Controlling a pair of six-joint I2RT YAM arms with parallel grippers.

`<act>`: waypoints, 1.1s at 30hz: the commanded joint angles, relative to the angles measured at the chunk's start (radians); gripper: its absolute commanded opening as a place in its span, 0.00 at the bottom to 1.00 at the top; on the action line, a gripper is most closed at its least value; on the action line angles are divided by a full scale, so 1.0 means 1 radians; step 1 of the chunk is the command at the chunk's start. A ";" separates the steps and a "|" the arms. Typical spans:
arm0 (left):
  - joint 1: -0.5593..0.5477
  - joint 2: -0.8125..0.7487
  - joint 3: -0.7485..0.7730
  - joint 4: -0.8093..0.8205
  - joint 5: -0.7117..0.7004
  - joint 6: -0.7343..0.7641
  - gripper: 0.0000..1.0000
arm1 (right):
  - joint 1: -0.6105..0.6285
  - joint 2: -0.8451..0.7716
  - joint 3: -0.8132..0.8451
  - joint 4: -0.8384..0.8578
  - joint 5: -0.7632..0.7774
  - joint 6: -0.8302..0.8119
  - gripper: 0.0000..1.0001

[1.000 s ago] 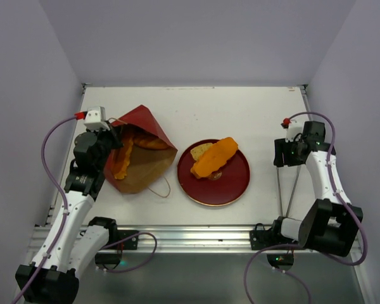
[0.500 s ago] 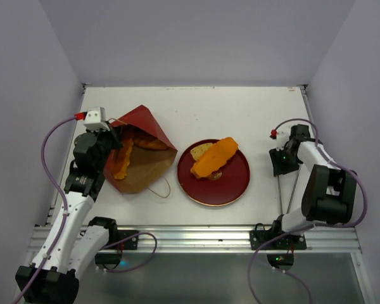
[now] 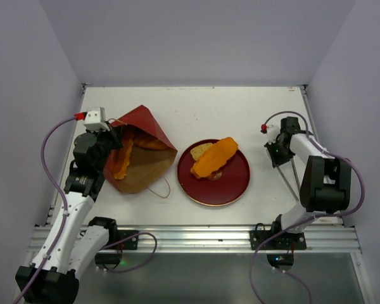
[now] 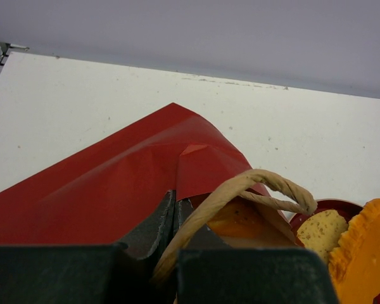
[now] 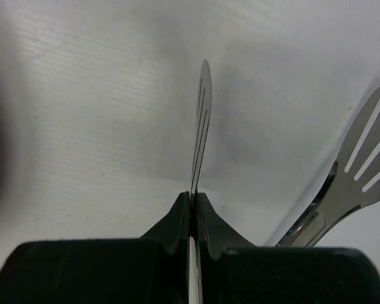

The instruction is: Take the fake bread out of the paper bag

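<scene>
At left: paper bag flat, mouth facing near-right, left gripper clenching rim; right gripper grasping tongs.

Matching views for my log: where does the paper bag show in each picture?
Top external: paper bag left of centre, at the left gripper.
Left wrist: lower left, its red paper pinched by that gripper.
Right wrist: not in it; the right gripper grips tongs.
Shared landmark: the red plate, right of the bag.

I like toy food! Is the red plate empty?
No, a long orange loaf and a pale slice lie on the red plate.
</scene>
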 commanded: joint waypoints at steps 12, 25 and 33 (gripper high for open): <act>0.002 0.002 -0.008 0.052 0.001 0.004 0.00 | 0.188 0.073 0.113 0.093 0.036 0.014 0.00; 0.002 0.005 -0.011 0.052 0.014 0.006 0.00 | 0.246 0.151 0.133 0.148 0.085 0.046 0.24; 0.002 -0.004 -0.017 0.093 0.038 0.007 0.00 | 0.237 0.018 0.141 0.084 0.027 0.037 0.52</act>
